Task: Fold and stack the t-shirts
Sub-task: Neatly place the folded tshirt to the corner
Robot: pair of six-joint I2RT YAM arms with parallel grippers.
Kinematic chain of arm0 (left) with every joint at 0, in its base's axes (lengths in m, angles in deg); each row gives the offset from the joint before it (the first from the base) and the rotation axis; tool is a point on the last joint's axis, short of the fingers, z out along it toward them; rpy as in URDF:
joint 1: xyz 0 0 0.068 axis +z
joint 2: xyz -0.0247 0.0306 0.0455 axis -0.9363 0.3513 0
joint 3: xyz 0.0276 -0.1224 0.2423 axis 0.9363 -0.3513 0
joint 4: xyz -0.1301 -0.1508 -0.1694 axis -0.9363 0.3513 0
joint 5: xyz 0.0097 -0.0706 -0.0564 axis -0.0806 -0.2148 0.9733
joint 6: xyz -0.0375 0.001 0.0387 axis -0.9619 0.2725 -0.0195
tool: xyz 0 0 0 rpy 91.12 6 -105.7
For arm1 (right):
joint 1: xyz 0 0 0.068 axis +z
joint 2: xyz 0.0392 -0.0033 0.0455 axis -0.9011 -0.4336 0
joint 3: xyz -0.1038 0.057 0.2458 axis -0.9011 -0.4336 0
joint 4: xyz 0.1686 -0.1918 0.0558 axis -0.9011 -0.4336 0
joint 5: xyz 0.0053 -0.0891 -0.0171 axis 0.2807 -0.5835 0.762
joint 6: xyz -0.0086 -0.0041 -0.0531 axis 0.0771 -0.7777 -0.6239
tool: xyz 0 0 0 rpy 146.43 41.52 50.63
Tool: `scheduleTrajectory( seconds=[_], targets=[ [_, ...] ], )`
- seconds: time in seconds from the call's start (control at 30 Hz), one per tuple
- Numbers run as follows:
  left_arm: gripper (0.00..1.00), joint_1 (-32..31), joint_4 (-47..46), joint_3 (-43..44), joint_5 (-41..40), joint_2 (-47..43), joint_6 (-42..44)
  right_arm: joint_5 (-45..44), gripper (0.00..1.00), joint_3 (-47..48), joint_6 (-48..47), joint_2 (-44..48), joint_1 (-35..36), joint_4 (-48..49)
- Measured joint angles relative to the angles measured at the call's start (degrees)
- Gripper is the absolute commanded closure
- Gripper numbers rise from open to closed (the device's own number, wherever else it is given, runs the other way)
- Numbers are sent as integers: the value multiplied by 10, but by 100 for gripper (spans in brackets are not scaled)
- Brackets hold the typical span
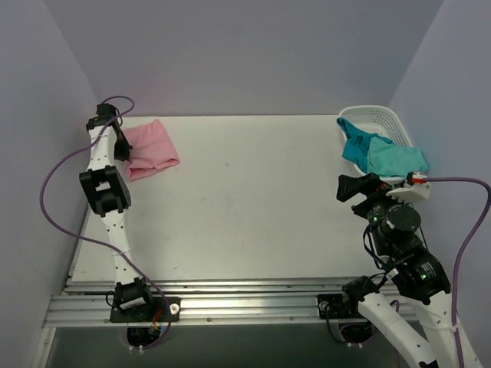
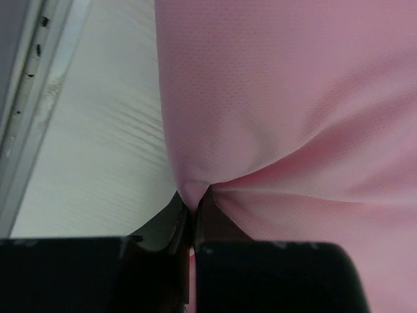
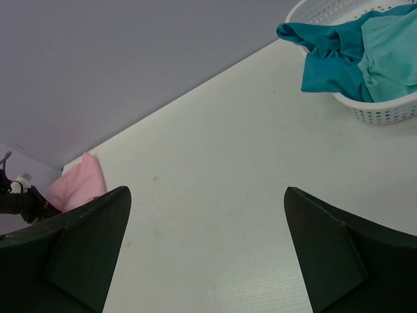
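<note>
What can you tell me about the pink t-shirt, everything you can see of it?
The pink t-shirt is plain light pink, made of thin fabric with a fine knit texture. It looks folded into a compact, roughly rectangular bundle with layered edges. It lies on the white table near the far left corner. The left gripper is shut on a pinch of its edge, puckering the cloth there. Nothing else touches it.

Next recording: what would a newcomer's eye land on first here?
The pink t-shirt at the table's far left corner, its edge pinched between the shut left fingers. Far right, a teal t-shirt and a turquoise t-shirt spill over the white basket's rim; the right fingers stand open, holding nothing.
</note>
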Motion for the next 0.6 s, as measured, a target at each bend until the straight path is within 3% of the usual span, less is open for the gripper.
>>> scheduleTrajectory(
  seconds=[0.1, 0.13, 0.17, 0.2, 0.23, 0.6],
  targets=[
    [92, 18, 1, 14, -11, 6, 4, 10, 0, -15, 0, 0, 1, 3],
    [64, 22, 2, 22, -16, 9, 4, 14, 0, -20, 0, 0, 2, 3],
    [51, 27, 3, 29, -27, 12, 5, 16, 0, -25, 0, 0, 3, 3],
    [1, 31, 4, 32, -39, 13, 0, 19, 0, -30, 0, 0, 3, 3],
    [6, 35, 5, 32, -50, 13, -5, 21, 0, -34, 0, 0, 4, 4],
    [6, 65, -16, -78, -112, -92, -66, 34, 0, -70, 2, -2, 4, 24]
  ],
)
